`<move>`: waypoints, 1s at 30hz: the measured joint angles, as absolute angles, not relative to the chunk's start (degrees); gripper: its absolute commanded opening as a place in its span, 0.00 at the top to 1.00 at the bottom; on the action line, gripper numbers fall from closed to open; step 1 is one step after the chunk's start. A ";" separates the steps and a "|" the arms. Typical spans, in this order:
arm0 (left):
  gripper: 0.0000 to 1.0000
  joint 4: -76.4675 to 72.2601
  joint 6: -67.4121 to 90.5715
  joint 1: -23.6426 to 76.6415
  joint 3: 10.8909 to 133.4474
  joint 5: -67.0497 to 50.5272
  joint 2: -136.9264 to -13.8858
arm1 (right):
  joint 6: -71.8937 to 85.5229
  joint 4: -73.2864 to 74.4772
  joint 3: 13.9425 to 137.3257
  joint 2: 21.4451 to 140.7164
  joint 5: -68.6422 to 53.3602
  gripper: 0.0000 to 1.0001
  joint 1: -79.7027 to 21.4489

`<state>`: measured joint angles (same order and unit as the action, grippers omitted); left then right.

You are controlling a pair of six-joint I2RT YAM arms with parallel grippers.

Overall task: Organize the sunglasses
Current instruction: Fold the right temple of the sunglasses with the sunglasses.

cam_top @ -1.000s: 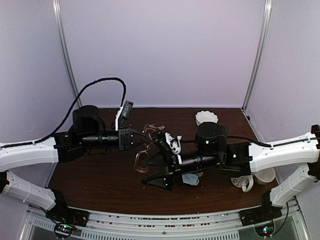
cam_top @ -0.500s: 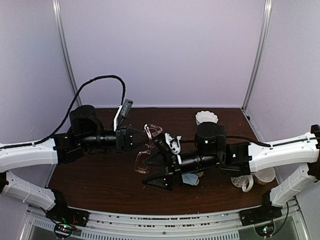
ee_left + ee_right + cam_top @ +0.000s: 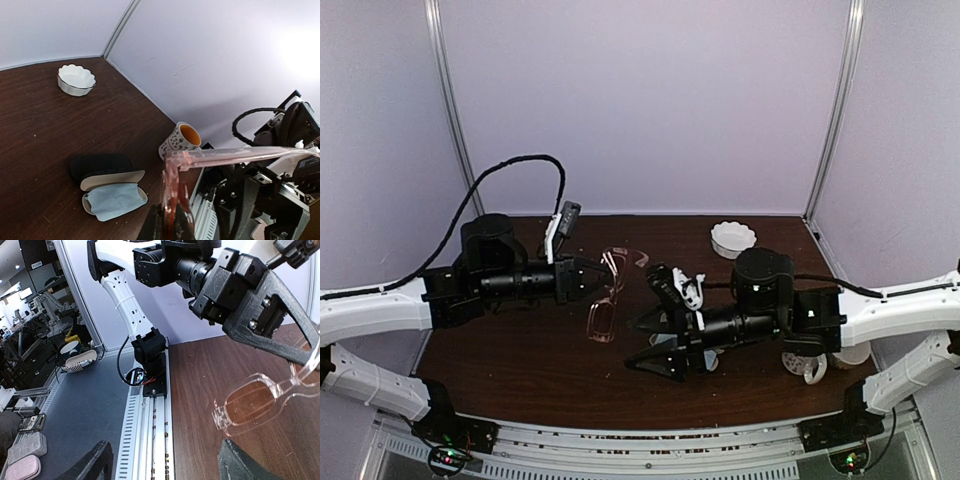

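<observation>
Your left gripper (image 3: 592, 277) is clamped on the front frame of the reddish glasses (image 3: 605, 318), at the centre of the table (image 3: 520, 370). Your right gripper (image 3: 632, 345) stands at their 4 o'clock, fingers apart and empty.

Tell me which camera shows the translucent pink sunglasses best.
The top view: the whole translucent pink sunglasses show, pinched by the left hand. The right wrist view shows one lens close up; the left wrist view shows only a blurred temple and frame edge.
</observation>
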<state>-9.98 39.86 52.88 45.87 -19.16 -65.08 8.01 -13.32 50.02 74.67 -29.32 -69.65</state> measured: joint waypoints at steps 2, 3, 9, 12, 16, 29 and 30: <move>1.00 -8.86 39.68 52.88 45.84 -17.39 -64.99 | 8.82 -13.45 47.90 72.55 -28.86 0.27 -69.65; 1.00 -8.69 39.64 52.88 45.80 -16.71 -64.90 | 9.28 -13.47 46.57 71.35 -28.42 0.27 -69.65; 1.00 -8.67 39.27 52.88 45.65 -16.16 -64.58 | 10.92 -11.70 39.83 64.03 -23.83 0.25 -69.65; 1.00 -9.04 39.18 52.88 45.04 -17.12 -64.58 | 10.66 -8.14 39.42 59.77 -16.49 0.23 -69.56; 1.00 -8.99 38.98 52.88 44.34 -18.41 -64.60 | 9.98 -3.42 40.47 55.61 -7.01 0.23 -68.07; 1.00 -11.14 37.98 53.19 44.62 -24.40 -67.05 | 10.98 -0.54 49.12 52.21 -5.41 0.26 -57.52; 1.00 -11.14 37.87 53.39 44.80 -24.82 -67.44 | 11.09 -1.08 49.87 52.62 -6.48 0.27 -57.34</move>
<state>-11.14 37.87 53.39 44.80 -24.82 -67.44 11.09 -1.08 49.87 52.62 -6.48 -57.34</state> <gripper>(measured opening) 0.049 0.748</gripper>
